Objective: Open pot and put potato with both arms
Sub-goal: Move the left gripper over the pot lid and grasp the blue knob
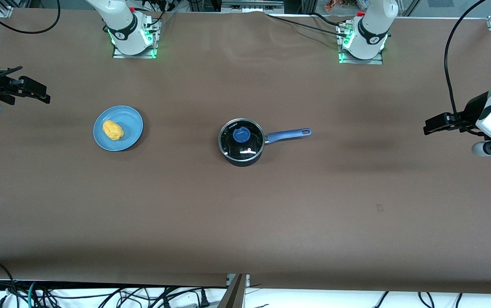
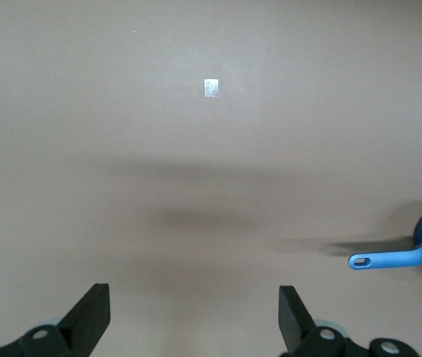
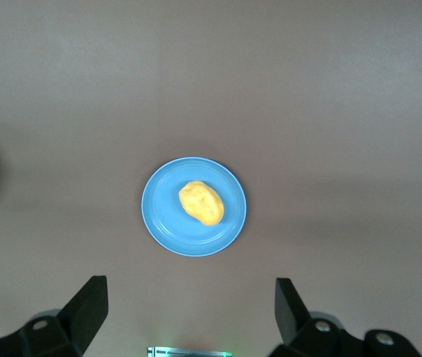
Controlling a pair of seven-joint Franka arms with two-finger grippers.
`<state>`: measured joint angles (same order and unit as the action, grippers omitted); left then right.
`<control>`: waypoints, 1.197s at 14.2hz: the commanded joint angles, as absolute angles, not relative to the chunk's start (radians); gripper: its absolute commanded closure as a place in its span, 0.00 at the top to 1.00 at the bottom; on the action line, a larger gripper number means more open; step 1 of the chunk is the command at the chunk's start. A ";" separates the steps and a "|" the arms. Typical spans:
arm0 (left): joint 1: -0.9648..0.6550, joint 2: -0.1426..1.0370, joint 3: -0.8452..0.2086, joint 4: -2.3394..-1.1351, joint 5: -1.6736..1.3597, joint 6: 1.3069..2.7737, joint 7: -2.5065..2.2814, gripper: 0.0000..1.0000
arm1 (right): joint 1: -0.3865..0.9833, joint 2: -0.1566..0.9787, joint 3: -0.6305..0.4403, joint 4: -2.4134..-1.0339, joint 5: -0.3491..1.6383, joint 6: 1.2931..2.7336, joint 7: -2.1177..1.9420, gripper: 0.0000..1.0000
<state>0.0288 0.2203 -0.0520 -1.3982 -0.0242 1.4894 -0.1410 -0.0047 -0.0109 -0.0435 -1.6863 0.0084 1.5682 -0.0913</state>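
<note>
While seen from the front, pot [image 1: 242, 141] mid-table, lid on, handle [image 1: 288, 134] toward the left gripper [image 1: 435, 125] at that end edge; potato [image 1: 112, 130] on plate [image 1: 118, 128] nearer the right gripper [image 1: 35, 90]. From left wrist: fingers [image 2: 91, 315] wide, holding nothing, whole handle and part of pot in view. From right wrist: fingers [image 3: 88, 310] wide, holding nothing, potato lying diagonally on plate.

One pot [image 1: 242, 142] with lid [image 1: 242, 137], one potato [image 1: 112, 130], one plate [image 1: 130, 121], two arms [image 1: 119, 19].

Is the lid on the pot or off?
On. The glass lid with its blue knob sits flat on the pot's rim, and no pincer is near it.
</note>
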 commanded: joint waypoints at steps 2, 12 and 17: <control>0.031 0.193 -0.048 -1.425 -0.054 1.488 -0.118 1.00 | -0.008 -0.020 -0.041 -1.681 0.023 1.557 -0.087 0.99; -0.205 0.323 -0.178 -1.428 -0.068 1.679 -0.643 1.00 | -0.008 -0.020 -0.043 -1.681 0.025 1.559 -0.087 1.00; -0.409 0.486 -0.179 -1.424 -0.061 1.922 -0.949 1.00 | -0.008 -0.020 -0.043 -1.681 0.025 1.555 -0.087 1.00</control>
